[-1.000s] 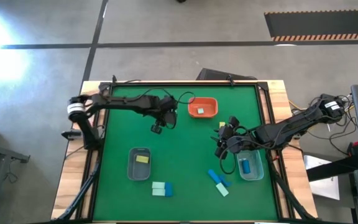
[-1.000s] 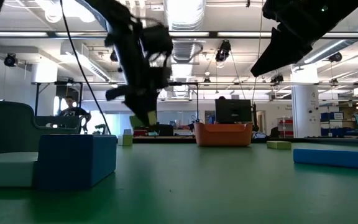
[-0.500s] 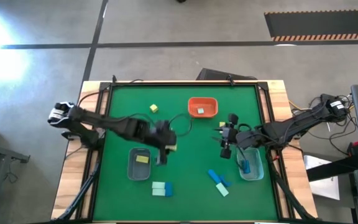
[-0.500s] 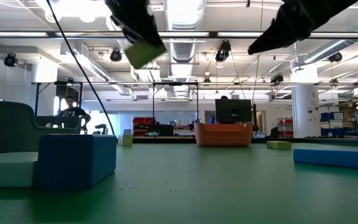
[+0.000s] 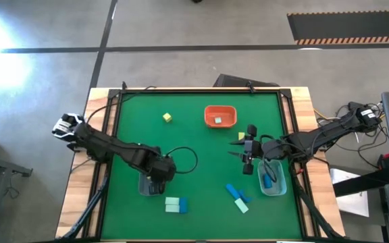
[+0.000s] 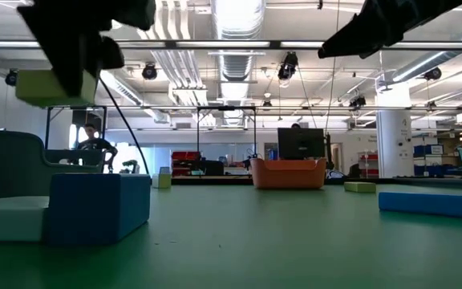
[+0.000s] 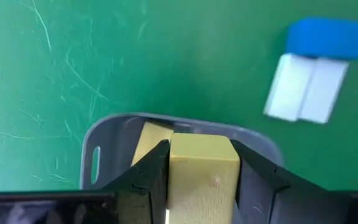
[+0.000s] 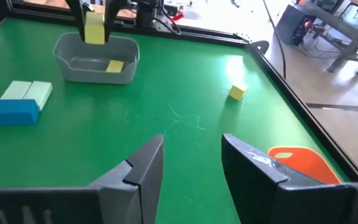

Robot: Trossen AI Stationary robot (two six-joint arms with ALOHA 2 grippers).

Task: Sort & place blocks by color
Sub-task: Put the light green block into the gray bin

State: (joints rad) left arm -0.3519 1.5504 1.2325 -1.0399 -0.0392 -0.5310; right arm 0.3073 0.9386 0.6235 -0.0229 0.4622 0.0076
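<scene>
Yellow rectangular block (image 7: 202, 168) sits clamped in left gripper (image 7: 199, 163), held above the clear grey plastic bin (image 5: 142, 183) near the green tabletop's (image 5: 194, 155) front-left edge. Right gripper (image 8: 191, 163) fingers apart, empty, over the right side.

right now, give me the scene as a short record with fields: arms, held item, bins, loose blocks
left gripper: above the grey bin, shut on a yellow block
right gripper: open, empty, hanging beside the bluish bin
grey bin contents: one yellow block
bluish bin contents: a blue block
orange tray: one pale block inside
loose blocks: small yellow one at the far side; mint and blue group at the near edge; blue and mint group near the bluish bin
</scene>
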